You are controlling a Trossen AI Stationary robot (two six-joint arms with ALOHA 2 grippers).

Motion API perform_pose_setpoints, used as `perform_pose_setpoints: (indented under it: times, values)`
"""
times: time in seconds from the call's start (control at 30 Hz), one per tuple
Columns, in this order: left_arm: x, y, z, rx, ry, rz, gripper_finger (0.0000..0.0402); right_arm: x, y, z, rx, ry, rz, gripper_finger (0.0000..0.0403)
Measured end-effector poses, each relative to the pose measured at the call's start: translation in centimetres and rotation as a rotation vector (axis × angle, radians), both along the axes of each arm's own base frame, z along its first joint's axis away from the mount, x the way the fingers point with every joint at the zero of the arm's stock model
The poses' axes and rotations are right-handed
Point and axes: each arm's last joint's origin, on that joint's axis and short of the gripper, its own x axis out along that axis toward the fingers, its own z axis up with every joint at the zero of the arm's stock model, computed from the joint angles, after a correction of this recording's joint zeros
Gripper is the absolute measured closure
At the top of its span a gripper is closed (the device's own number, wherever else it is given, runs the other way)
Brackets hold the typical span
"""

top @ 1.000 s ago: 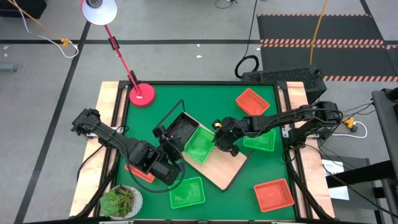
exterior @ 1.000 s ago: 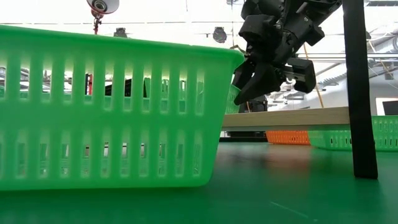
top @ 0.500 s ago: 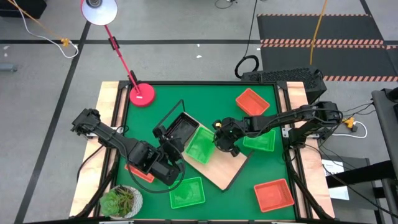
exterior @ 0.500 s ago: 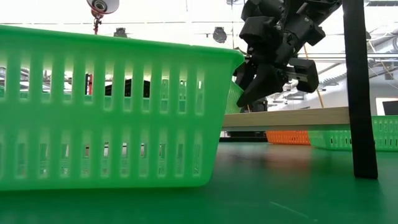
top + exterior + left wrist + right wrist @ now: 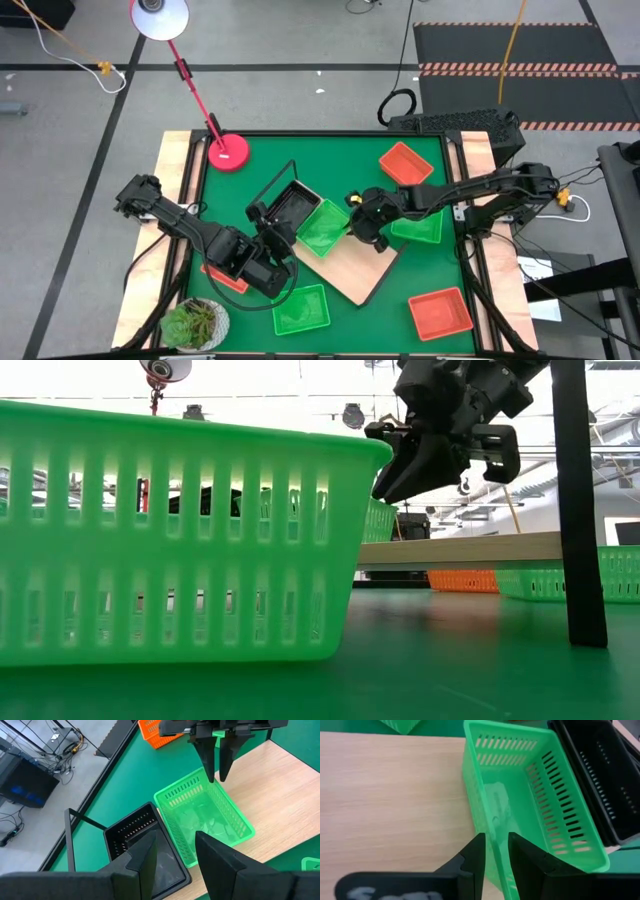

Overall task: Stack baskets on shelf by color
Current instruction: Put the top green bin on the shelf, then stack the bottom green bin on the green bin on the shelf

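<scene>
shelf: long light-wood board [image 5: 352, 268] raised slantwise above the green mat on black end frames
green basket: bright green mesh plastic tray [image 5: 322, 229] on the shelf, touching the black mesh basket [image 5: 290, 207]
right gripper [image 5: 352, 226]: fingers slightly parted, straddling the green basket's wall
left gripper [image 5: 283, 238]: over the black basket, fingers apart, holding nothing

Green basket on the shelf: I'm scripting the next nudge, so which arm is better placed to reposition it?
Right. The right end effector hangs at the green basket rim on the shelf, one finger either side. The left end effector hovers open by the black basket.
</scene>
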Motion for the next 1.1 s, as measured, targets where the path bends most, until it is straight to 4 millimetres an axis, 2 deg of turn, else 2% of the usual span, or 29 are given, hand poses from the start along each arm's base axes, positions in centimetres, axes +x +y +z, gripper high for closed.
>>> perform_pose_setpoints:
  times: [0.23,0.4,0.57,0.73,0.93,1.1]
  values:
    - [0.0,0.0,0.0,-0.004,-0.004,0.003,0.0263,0.0,0.1,0.1,0.002,-0.008,0.001,0.0323]
    - [0.7,-0.8,0.1,-0.104,-0.059,-0.032,0.0263,-1.1,1.1,2.1,0.037,-0.060,-0.008,0.0323]
    - [2.0,-4.3,-1.4,-0.186,-0.032,-0.234,0.0263,-3.6,2.0,5.5,-0.018,-0.169,-0.074,0.0323]
    - [1.9,-8.4,-4.4,-0.246,0.010,-0.293,0.0263,-6.5,1.9,8.4,-0.032,-0.265,-0.187,0.0323]
    - [1.0,-13.4,-6.5,-0.365,-0.057,-0.347,0.0262,-9.5,1.4,10.1,0.022,-0.293,-0.254,0.0323]
    - [0.4,-16.3,-9.8,-0.408,0.021,-0.406,0.0231,-10.6,1.2,10.8,0.054,-0.316,-0.273,0.0323]
